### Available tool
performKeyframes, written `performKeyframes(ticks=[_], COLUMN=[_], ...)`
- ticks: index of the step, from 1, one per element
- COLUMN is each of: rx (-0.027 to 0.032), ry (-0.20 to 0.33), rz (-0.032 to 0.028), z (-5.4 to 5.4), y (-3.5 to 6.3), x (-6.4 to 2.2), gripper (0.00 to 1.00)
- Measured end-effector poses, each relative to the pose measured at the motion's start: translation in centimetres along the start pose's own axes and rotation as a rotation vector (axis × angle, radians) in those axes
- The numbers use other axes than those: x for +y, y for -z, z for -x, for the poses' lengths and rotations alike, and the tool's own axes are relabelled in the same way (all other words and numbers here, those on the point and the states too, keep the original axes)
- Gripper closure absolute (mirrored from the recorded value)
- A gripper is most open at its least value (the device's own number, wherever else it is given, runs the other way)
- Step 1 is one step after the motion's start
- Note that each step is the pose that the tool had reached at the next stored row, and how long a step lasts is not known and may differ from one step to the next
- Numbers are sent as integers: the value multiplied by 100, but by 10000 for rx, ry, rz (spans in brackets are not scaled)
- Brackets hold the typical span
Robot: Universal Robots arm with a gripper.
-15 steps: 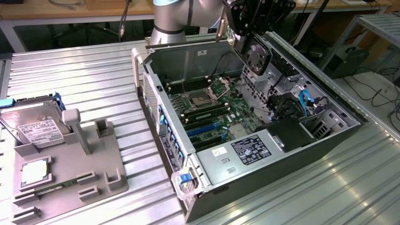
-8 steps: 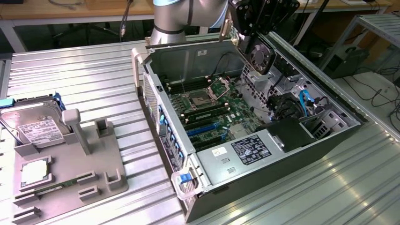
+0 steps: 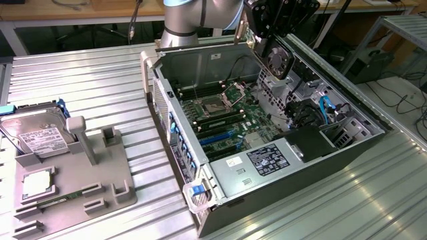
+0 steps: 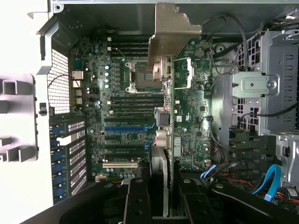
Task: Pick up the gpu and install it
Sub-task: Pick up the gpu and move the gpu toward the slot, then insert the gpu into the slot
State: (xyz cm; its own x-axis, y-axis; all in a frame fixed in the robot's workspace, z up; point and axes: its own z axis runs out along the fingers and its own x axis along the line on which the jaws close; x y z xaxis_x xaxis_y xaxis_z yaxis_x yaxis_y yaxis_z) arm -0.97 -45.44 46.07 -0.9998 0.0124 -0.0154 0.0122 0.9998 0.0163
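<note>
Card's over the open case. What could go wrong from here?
1. The graphics card, held by the fingers above the case, is not in a slot; a skewed descent could miss the blue slot.
2. Its metal bracket could catch the case's rim.
3. Loose black cables beside it could snag.

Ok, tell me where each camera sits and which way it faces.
Exterior view: off the arm, high up, looking down aslant at the open computer case on the metal table. The arm and pincer show at its top edge, holding the gpu.
Wrist view: on the wrist, looking down into the case onto the motherboard. The pincer's black fingers show.
Shared: pincer, gpu, case, motherboard.
</note>
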Motion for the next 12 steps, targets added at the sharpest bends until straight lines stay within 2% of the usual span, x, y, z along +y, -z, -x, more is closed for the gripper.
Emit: performKeyframes(ticks=[7, 12], rx=[0, 3], ry=[24, 292], rz=[0, 4], z=[0, -7], y=[0, 1], x=[0, 0], gripper=[72, 72])
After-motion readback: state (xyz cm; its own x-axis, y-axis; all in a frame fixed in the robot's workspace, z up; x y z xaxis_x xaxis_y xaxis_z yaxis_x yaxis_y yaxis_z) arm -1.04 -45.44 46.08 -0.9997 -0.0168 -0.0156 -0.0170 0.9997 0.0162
